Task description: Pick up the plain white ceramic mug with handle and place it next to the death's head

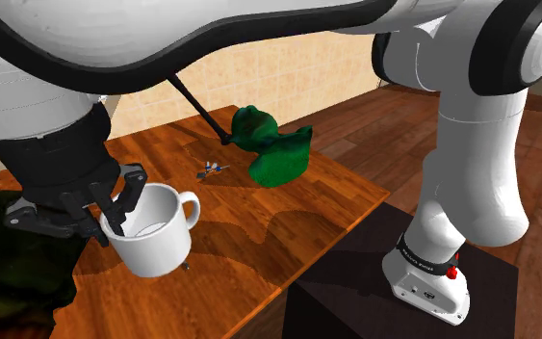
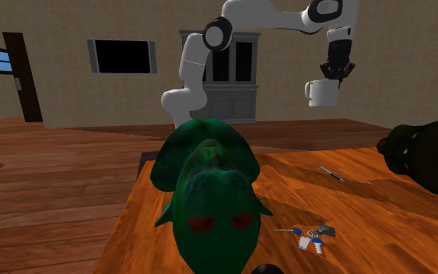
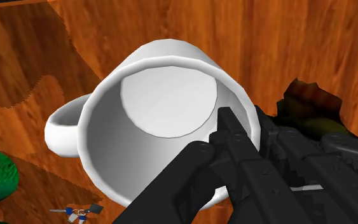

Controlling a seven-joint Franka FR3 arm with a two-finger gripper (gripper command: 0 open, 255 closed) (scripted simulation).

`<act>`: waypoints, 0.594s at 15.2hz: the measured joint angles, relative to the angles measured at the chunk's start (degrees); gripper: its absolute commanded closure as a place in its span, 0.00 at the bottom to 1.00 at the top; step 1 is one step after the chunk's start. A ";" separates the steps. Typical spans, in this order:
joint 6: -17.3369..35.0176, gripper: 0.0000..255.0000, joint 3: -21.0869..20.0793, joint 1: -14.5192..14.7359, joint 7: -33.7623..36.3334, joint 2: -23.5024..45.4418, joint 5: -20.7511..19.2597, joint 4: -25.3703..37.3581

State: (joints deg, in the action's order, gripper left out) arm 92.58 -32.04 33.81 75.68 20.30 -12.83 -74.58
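A plain white mug (image 1: 153, 236) with a handle hangs tilted in the air above the wooden table (image 1: 259, 231). My gripper (image 1: 124, 207) is shut on its rim, one finger inside the cup and one outside. From the second exterior view the mug (image 2: 320, 93) hangs well above the tabletop under the gripper (image 2: 335, 75). Looking along the gripper (image 3: 244, 124), I see into the hollow mug (image 3: 165, 108), its handle pointing away from the fingers. A dark, blackish lump (image 1: 13, 260) (image 2: 427, 159) (image 3: 308, 105) lies on the table close below the mug. A green head-shaped figure with red eyes (image 2: 208, 194) (image 1: 273, 149) stands farther off.
A small bunch of keys (image 1: 211, 171) (image 2: 310, 236) lies between the green figure and the mug. A thin pen-like thing (image 2: 330, 173) rests on the table. The stand (image 1: 384, 279) borders the table's edge. A cabinet (image 2: 233, 86) stands at the far wall.
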 measured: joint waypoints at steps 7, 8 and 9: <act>5.80 1.00 0.11 -1.09 0.21 -0.92 0.40 -6.67; 6.66 1.00 0.14 -1.25 0.21 -1.01 0.43 -7.62; 7.30 1.00 0.19 -1.24 0.30 -0.81 0.31 -8.09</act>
State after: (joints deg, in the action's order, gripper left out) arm 99.89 -31.86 32.57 75.98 19.49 -12.52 -82.68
